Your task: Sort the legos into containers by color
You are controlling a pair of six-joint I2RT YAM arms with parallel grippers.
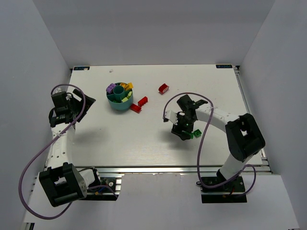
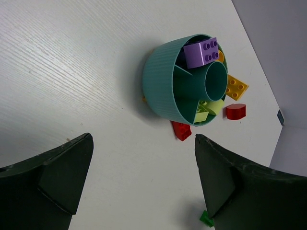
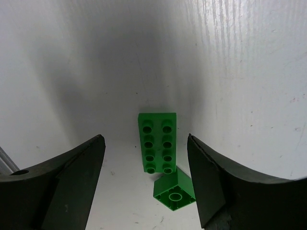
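The teal cup (image 1: 118,102) (image 2: 163,81) stands at the back left of centre, holding a purple lego (image 2: 201,51) and yellow-green legos (image 2: 208,108) in separate compartments. An orange plate (image 2: 236,87) lies against its far rim. Red legos lie on the table: one (image 1: 163,88) apart to the right, two (image 1: 142,101) (image 1: 135,108) beside the cup. My right gripper (image 1: 185,132) (image 3: 144,138) is open just above a flat green plate (image 3: 157,141) and a tipped small green lego (image 3: 174,191) (image 1: 195,133), only the plate between its fingers. My left gripper (image 1: 79,103) (image 2: 144,139) is open and empty, left of the cup.
The white table (image 1: 144,139) ends at a metal rail (image 1: 192,169) by the arm bases. Grey walls stand on three sides. The right arm's cable (image 1: 201,143) loops over the table near the green legos.
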